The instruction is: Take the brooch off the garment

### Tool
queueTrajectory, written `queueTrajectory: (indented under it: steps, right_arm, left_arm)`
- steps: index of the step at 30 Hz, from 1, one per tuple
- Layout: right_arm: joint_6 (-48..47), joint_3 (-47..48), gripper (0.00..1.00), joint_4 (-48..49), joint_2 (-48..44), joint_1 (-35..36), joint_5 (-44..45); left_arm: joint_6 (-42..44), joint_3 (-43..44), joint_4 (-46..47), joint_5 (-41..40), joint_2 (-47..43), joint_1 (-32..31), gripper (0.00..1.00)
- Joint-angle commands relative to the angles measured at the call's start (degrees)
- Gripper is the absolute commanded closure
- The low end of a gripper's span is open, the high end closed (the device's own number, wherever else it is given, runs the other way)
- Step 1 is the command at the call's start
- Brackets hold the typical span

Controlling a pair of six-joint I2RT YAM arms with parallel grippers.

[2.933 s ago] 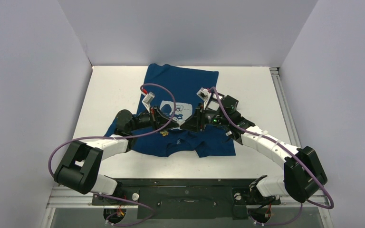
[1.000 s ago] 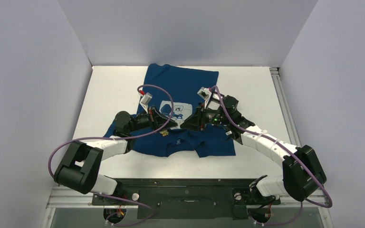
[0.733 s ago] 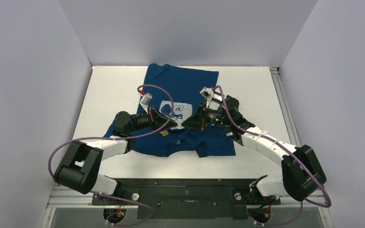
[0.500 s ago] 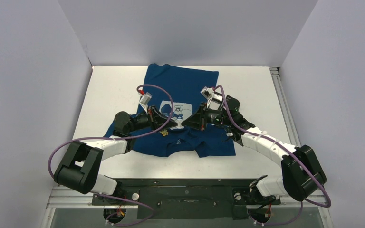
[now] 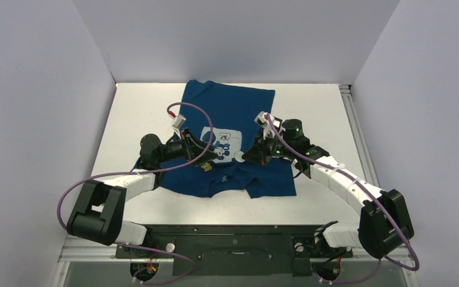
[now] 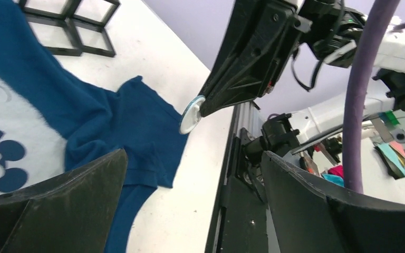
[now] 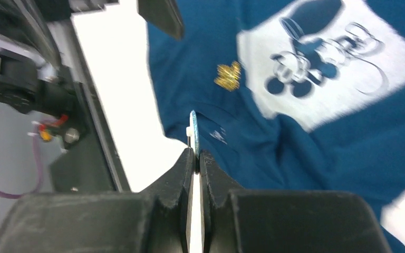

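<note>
The garment [image 5: 227,119], a dark blue T-shirt with a pale square mouse print [image 5: 223,142], lies flat on the white table [image 5: 137,113]. My right gripper [image 5: 246,157] is shut on the brooch [image 5: 240,159], a small pale round disc held just above the shirt's lower part. The left wrist view shows the brooch [image 6: 191,114] at the tips of the right fingers [image 6: 242,79], clear of the cloth. It appears edge-on [image 7: 192,130] in the right wrist view, between my right gripper [image 7: 196,155]. My left gripper [image 5: 214,153] stands open and holds nothing, over the print's left side.
A small gold mark [image 5: 207,167] sits on the shirt below the print, also in the right wrist view [image 7: 228,75]. The black base rail [image 5: 233,239] runs along the near edge. Grey walls close in the table at the back and sides.
My left gripper has opened wide and drawn back to the left. My right gripper has shut on the brooch and pulled right, away from the print.
</note>
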Motion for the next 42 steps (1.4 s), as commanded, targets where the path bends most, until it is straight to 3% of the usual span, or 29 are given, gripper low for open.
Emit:
queueTrajectory:
  steps: [1, 5, 10, 17, 22, 42]
  right_arm:
    - [-19.74, 3.91, 1.00, -16.17, -3.85, -1.21, 9.96]
    - [-26.11, 4.49, 1.00, -20.79, -4.67, -1.81, 20.51]
    - [-31.71, 4.60, 1.00, -20.03, -3.22, -2.54, 36.43]
    - [-39.43, 7.79, 1.00, -16.23, 5.73, -4.05, 50.75]
    - [-42.87, 11.16, 1.00, -16.03, 10.76, -5.08, 54.16]
    - [-49.06, 18.59, 1.00, -13.46, 24.12, -10.25, 54.47]
  left_arm:
    - [7.58, 6.15, -15.73, -0.58, -3.22, 3.47, 0.04]
    - [22.66, 14.10, -38.74, -2.00, -4.37, 5.35, 0.04]
    - [33.77, 21.77, -59.76, -13.80, -6.66, 5.81, 0.04]
    - [33.38, 23.22, -63.38, -18.03, -8.59, 6.92, 0.04]
    - [37.04, 25.29, -66.65, -17.22, -9.19, 6.94, 0.04]
    - [36.32, 25.49, -66.96, -15.56, -9.88, 7.05, 0.04]
